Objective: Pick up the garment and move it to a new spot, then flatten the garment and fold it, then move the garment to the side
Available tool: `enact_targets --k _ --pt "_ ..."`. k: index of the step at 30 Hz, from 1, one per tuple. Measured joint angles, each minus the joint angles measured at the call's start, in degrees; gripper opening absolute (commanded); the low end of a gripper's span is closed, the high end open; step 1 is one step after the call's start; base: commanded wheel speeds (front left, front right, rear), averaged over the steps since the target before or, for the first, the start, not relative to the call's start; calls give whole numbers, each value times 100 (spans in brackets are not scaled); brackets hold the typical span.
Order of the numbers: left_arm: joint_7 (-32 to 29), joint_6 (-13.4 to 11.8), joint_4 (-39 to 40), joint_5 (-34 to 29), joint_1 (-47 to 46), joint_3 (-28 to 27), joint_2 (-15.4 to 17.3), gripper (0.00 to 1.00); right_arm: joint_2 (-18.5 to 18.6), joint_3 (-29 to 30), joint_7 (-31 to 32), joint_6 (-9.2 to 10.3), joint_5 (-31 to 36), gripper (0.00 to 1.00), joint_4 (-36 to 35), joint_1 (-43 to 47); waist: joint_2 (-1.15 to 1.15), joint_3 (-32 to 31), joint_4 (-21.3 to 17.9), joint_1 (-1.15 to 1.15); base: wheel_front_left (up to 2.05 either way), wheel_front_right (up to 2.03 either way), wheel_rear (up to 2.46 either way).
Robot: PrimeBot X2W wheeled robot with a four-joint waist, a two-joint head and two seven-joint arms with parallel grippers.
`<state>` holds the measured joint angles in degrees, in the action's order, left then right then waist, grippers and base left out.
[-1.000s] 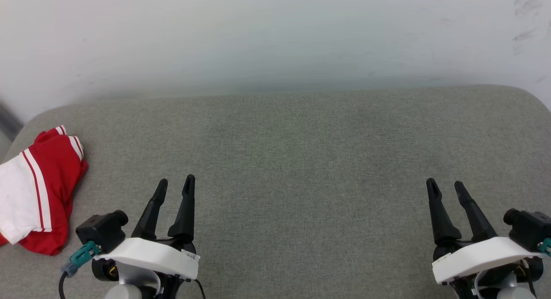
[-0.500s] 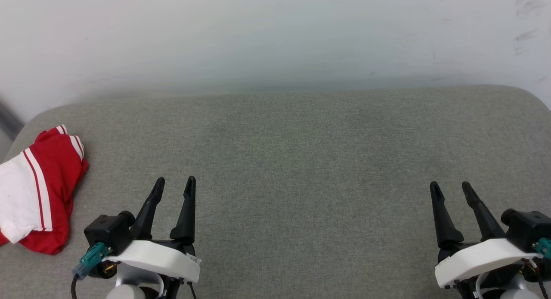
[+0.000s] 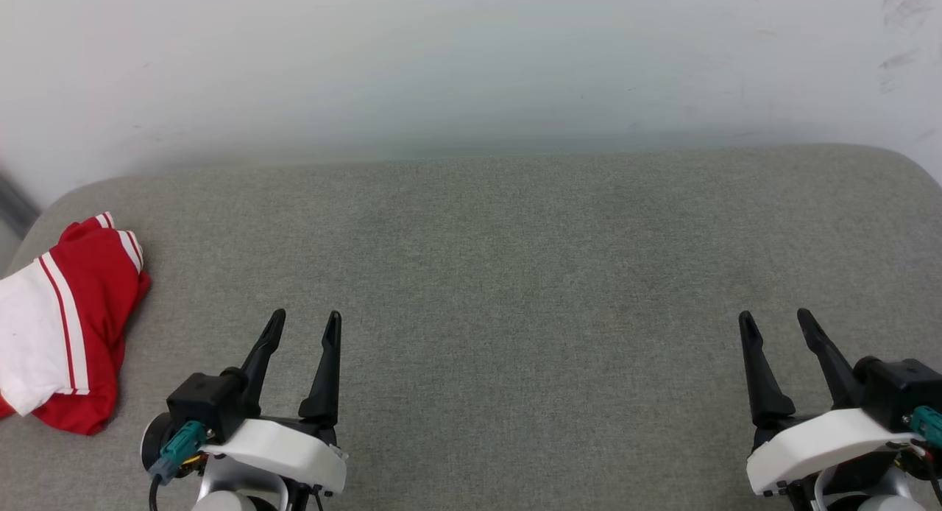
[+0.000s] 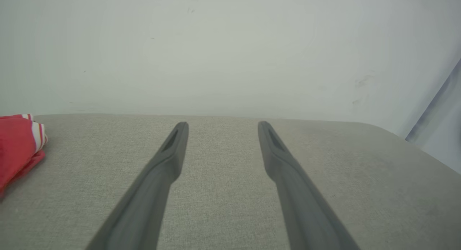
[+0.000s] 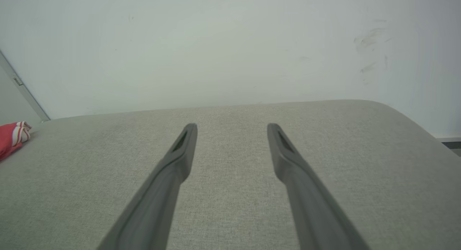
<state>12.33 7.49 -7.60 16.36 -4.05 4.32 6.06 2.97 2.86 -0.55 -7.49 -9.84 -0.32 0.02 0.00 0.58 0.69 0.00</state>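
Red cloth with white sleeves lies bunched at the far left edge of the grey upholstered bench [image 3: 515,224]. This is the red T-shirt [image 3: 70,319], gathered into a thick bundle. One white sleeve with thin red stripes is uppermost, and the red body shows along its right and lower sides. The chest print is hidden in the folds. The T-shirt rests on the bench fabric, apart from both arms.

To its right, well clear of it, the left pincer [image 3: 306,316] is held over the near part of the bench. Its two dark fingers point away from the robot toward the pale wall [image 3: 471,54]. The fingers stand parted with a clear gap and grip nothing. A black camera block with a teal plug [image 3: 178,443] sits on the left side of its white wrist shell. In the left wrist view the T-shirt [image 4: 14,145] shows as a red fold at the left edge, off to the left of the fingertips, and grey weave shows between the fingers.

Far to the right, the right pincer [image 3: 775,316] sits at about the same level in the head view. Its fingers are likewise parted and empty, aimed at the wall. In the right wrist view the T-shirt [image 5: 12,136] is a small red-and-white shape at the far left edge. Dark scuff marks [image 3: 901,10] smudge the wall at the upper right.
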Motion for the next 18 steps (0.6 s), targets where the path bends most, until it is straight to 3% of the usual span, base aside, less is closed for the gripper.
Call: enact_targets --k 18 --pt "198 1 -116 -712 -4 -32 -42 100 0 13 -70 -1 349 100 -115 31 0 13 -1 0 0 0 0"
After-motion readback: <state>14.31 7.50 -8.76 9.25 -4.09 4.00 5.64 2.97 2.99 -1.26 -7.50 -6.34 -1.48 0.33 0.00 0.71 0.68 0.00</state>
